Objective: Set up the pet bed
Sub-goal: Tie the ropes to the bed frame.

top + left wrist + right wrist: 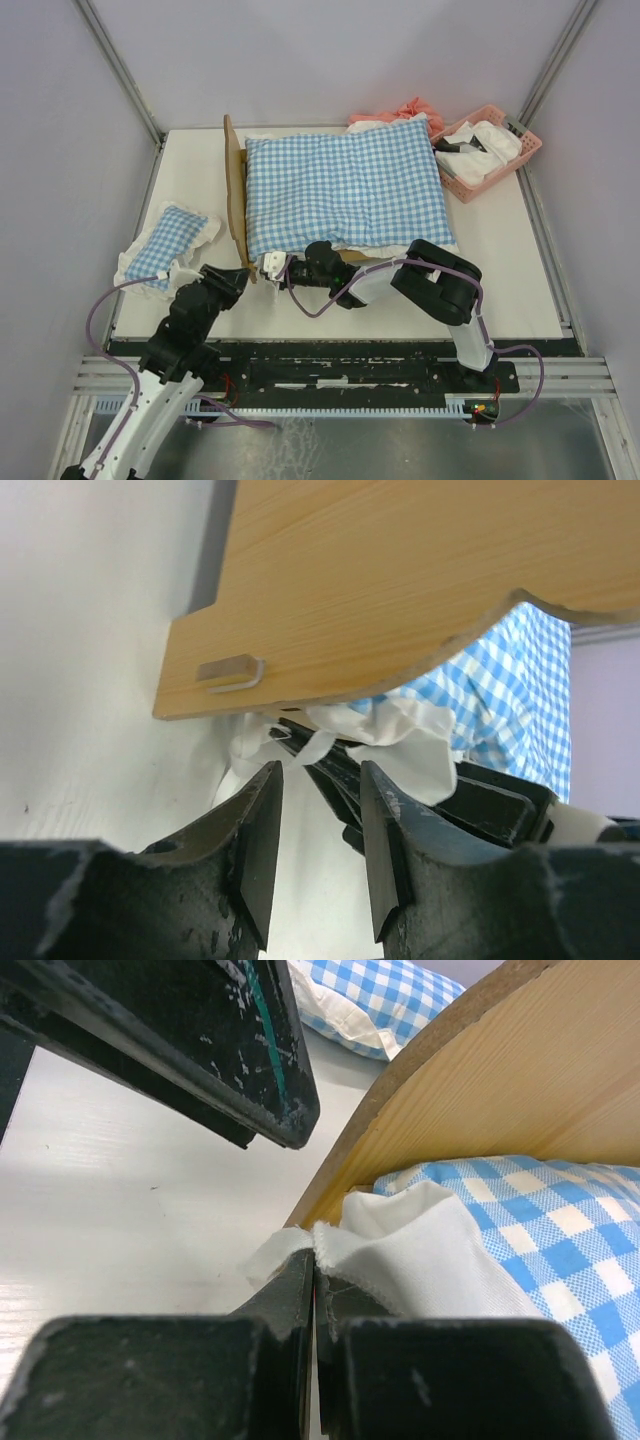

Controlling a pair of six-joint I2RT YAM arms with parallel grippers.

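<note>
The pet bed is sitting mid-table.
At its 7 o'clock corner your right gripper is pinching the white frill of the cushion (fingers pressed tight); your left gripper is hanging spread, empty.

The pet bed is light wood, matt and smooth, with fine straight grain across its headboard. The cushion is soft woven cloth in blue-and-white check, slightly puckered, edged with a thin white fabric frill. The small pillow is of the same cloth. The counter is white, matt and faintly grained. The basket is pink plastic lattice. The left gripper and right gripper are black matt plastic, scuffed with pale scratches. The corner posts look like brushed metal.
</note>
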